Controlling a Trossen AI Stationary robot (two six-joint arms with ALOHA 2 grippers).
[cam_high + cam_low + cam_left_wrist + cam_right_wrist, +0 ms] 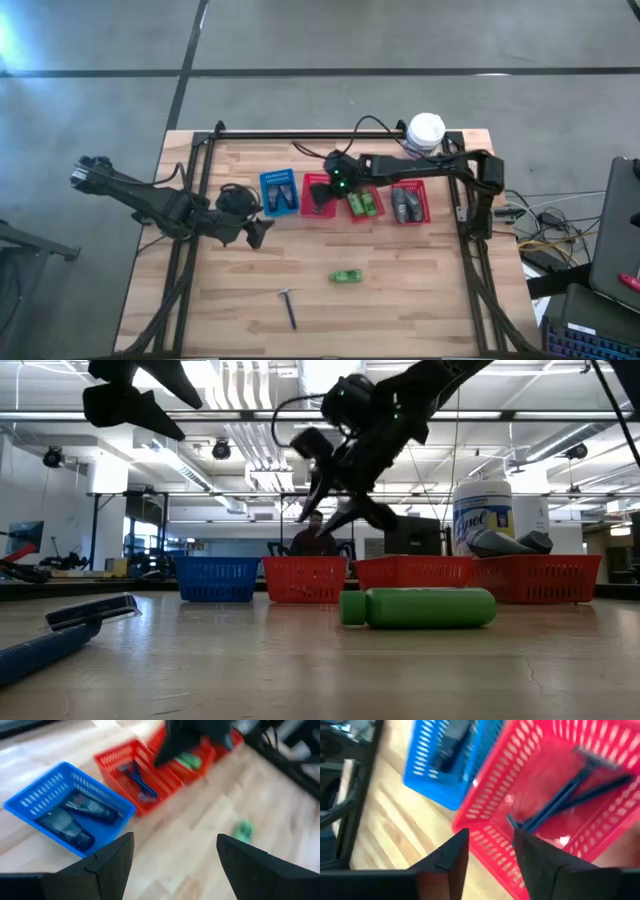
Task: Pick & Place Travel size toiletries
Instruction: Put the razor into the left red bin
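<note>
I have the right claw point(322, 197) hanging over the left red basket point(520, 795), its fingers a little apart and empty; two blue razors point(570, 795) lie in that basket below it, so I judge a razor has just been dropped off. My left claw point(255, 232) is moving wide open and empty above the desk point(400, 300), beside the blue basket point(279, 191), which holds dark tubes point(75, 820). Still loose on the desk are a green bottle point(346, 276) and a razor point(288, 306), well apart from the baskets; next I would lift clear, fetch the bottle, and carry it to the basket holding green bottles point(362, 205).
</note>
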